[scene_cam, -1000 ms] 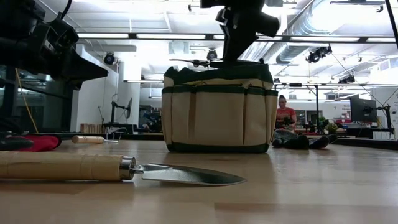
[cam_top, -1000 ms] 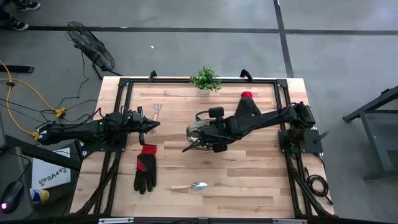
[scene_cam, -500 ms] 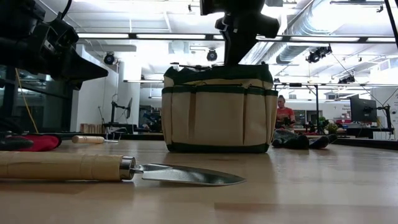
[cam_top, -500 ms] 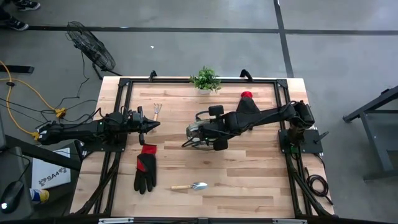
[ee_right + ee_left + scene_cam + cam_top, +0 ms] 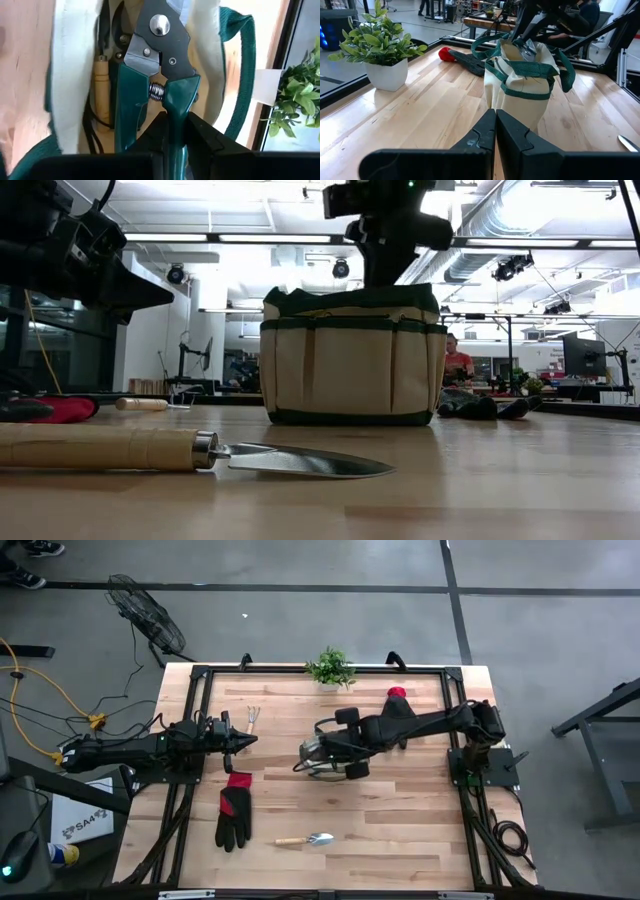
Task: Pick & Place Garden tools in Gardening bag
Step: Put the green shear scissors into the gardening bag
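Note:
The cream and green gardening bag (image 5: pixel 310 756) (image 5: pixel 352 360) stands upright on its base at mid-table. My right gripper (image 5: pixel 175 117) (image 5: pixel 328 750) hangs over its open mouth, shut on green-handled pruning shears (image 5: pixel 159 55). A wooden-handled tool (image 5: pixel 101 95) stands inside the bag. One red-cuffed black glove (image 5: pixel 233 812), a trowel (image 5: pixel 306 839) and a small hand rake (image 5: pixel 253 718) lie flat on the table's left half. Another glove (image 5: pixel 398 698) lies under the right arm. My left gripper (image 5: pixel 247 740) (image 5: pixel 495 131) waits shut at the left, pointing at the bag. My right gripper pinches one green handle of the shears (image 5: pixel 177 102), just behind the spring, between its two fingers. The fingers slant down from above and the handle runs along them. The other handle (image 5: pixel 127 107) is free. The shears hang clear, blade end (image 5: pixel 161 20) lowest, in the bag's mouth.
A small potted plant (image 5: pixel 330 667) stands at the far edge, close behind the bag. The bag's green loop handles (image 5: pixel 565 65) hang out to either side of its mouth. Bare wood lies on the near right of the table.
My right gripper has shifted a little toward the far edge over the bag and turned at the wrist, still shut on the shears. The shears' blade end, which showed level above the bag's rim in the low view, has dropped behind the rim.

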`<action>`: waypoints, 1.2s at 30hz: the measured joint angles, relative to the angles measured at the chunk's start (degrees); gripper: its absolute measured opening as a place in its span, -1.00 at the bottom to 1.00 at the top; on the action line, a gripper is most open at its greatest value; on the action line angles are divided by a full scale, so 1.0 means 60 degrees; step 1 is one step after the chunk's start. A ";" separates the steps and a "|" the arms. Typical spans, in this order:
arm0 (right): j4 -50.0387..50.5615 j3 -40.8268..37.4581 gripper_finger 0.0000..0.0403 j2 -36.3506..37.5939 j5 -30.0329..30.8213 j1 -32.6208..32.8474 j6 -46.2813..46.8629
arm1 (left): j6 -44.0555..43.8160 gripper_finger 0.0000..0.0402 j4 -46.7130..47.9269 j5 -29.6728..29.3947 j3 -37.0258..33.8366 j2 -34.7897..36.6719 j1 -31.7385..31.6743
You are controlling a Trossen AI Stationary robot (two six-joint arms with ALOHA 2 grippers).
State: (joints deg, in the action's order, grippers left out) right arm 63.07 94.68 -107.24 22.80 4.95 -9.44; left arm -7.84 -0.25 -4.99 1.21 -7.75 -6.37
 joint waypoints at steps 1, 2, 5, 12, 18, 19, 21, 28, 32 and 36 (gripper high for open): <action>-0.0056 -0.0052 -0.84 0.0000 -0.0051 -0.0032 -0.0009 | 0.0003 -0.95 0.0000 0.0000 0.0000 0.0000 0.0000; -0.0075 -0.0103 -0.84 0.0000 -0.0094 -0.0047 -0.0010 | 0.0003 -0.95 0.0000 0.0000 0.0000 0.0000 0.0000; -0.0151 -0.0201 -0.84 0.0000 -0.0091 -0.0050 -0.0016 | 0.0002 -0.95 0.0000 0.0000 0.0000 0.0000 0.0000; -0.0771 -0.0714 -0.84 0.0000 -0.0278 -0.0043 0.0001 | 0.0002 -0.95 0.0000 0.0000 0.0000 0.0000 0.0001; -0.1270 -0.1118 -0.84 -0.0004 -0.0340 -0.0146 0.0097 | 0.0004 -0.95 0.0000 0.0000 0.0000 0.0000 0.0000; -0.1275 -0.1130 -0.84 -0.0004 -0.0357 -0.0168 0.0100 | 0.0000 -0.95 0.0000 0.0000 0.0000 -0.0004 0.0004; -0.1341 -0.1130 -0.84 -0.0004 -0.0345 -0.0224 0.0087 | 0.0000 -0.95 0.0000 0.0000 0.0003 -0.0003 0.0000; -0.1631 -0.1167 -0.84 -0.0004 -0.0722 -0.0418 0.0024 | 0.0003 -0.95 0.0000 0.0000 0.0000 0.0000 0.0003; -0.1851 -0.1546 -0.84 -0.0004 -0.0832 -0.0412 0.0005 | 0.0003 -0.95 0.0000 0.0000 0.0000 -0.0003 0.0003; -0.2228 -0.1924 -0.84 -0.0004 -0.0867 -0.0416 0.0081 | 0.0003 -0.95 0.0000 -0.0004 0.0000 0.0000 0.0003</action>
State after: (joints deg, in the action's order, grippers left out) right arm 49.70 83.13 -107.26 17.60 2.46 -8.95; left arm -7.82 -0.25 -5.02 1.21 -7.75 -6.35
